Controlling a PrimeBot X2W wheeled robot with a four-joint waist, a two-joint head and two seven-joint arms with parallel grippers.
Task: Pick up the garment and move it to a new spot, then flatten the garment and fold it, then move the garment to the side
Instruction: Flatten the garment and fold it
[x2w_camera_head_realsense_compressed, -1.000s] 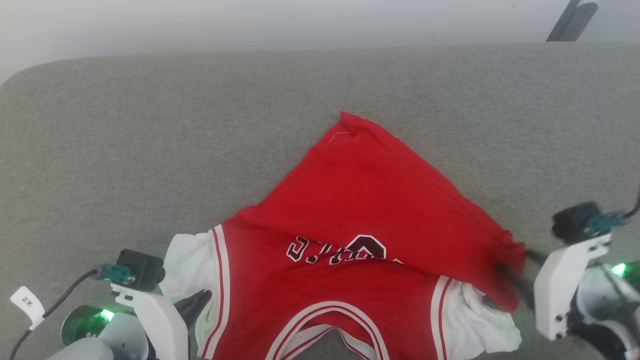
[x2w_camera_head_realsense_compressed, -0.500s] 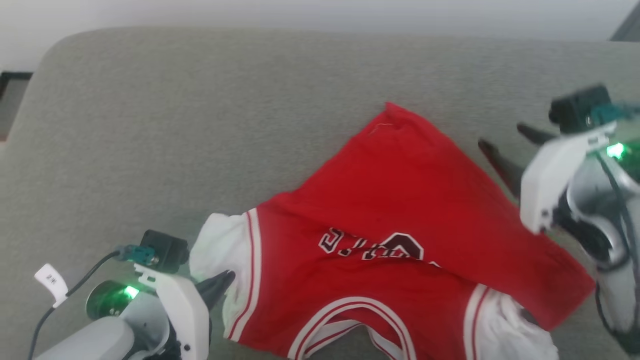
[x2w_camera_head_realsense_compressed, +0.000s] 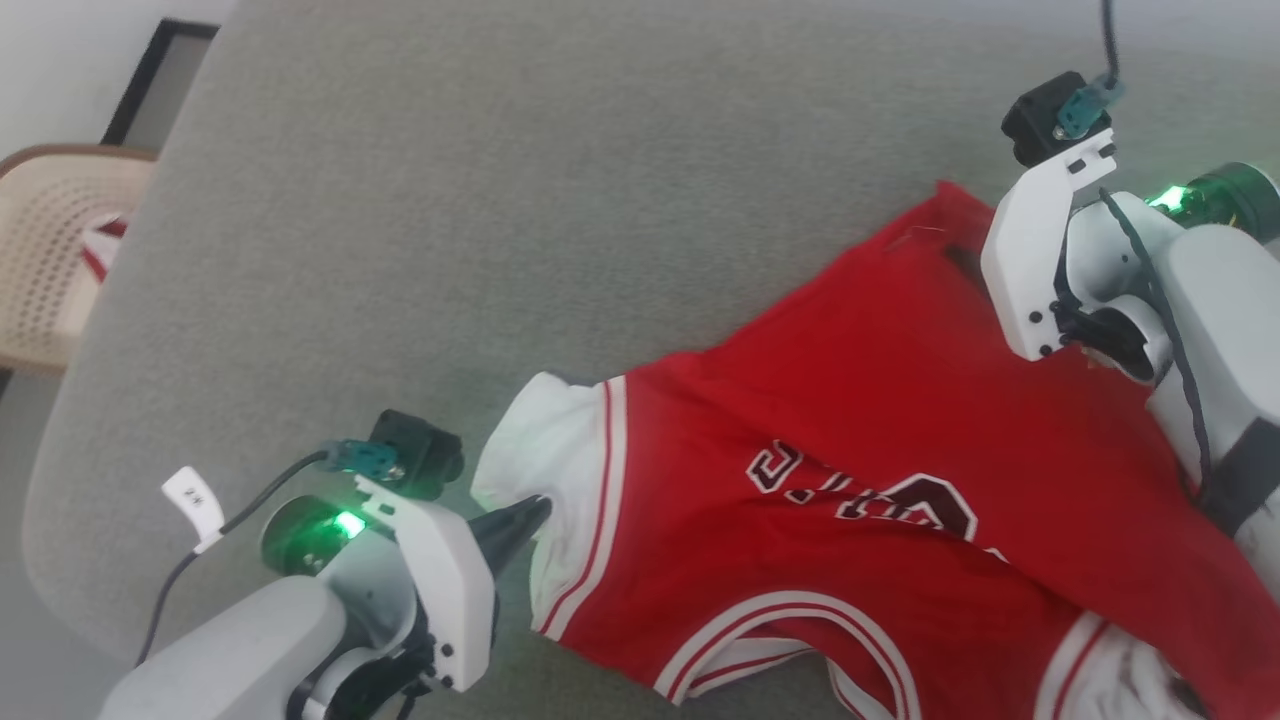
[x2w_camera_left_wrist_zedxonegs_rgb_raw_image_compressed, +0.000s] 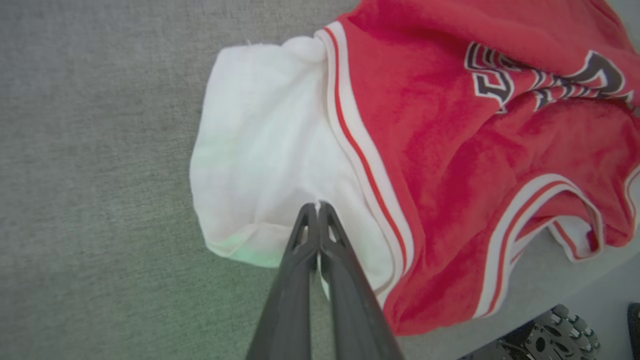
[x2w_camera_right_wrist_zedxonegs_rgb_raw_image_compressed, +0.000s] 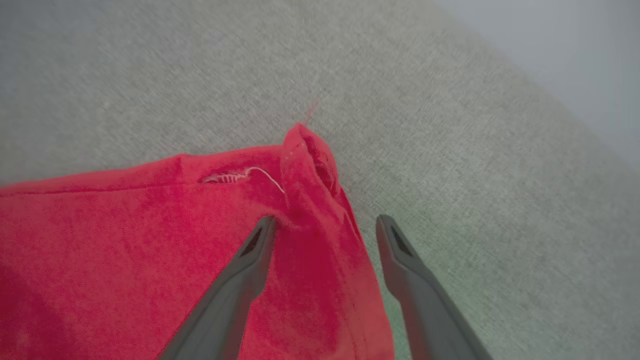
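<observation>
Garment (x2w_camera_head_realsense_compressed: 850, 430): red jersey T-shirt with white sleeves, rumpled on the grey upholstered surface (x2w_camera_head_realsense_compressed: 500, 200), collar toward its near edge, a red flap folded over part of the block lettering. Left hand (x2w_camera_left_wrist_zedxonegs_rgb_raw_image_compressed: 316, 205): fingers together, clamped on the white sleeve (x2w_camera_left_wrist_zedxonegs_rgb_raw_image_compressed: 260, 150). Right hand (x2w_camera_right_wrist_zedxonegs_rgb_raw_image_compressed: 326, 218): fingers apart, straddling the far red corner (x2w_camera_right_wrist_zedxonegs_rgb_raw_image_compressed: 305, 145), one over cloth, the other over bare upholstery, nothing gripped. Risk, as judged: a shallow closure there may catch a single layer or slip off, so a pull would drag the garment lopsided by the sleeve alone, bunching it or sliding it off the near edge.
</observation>
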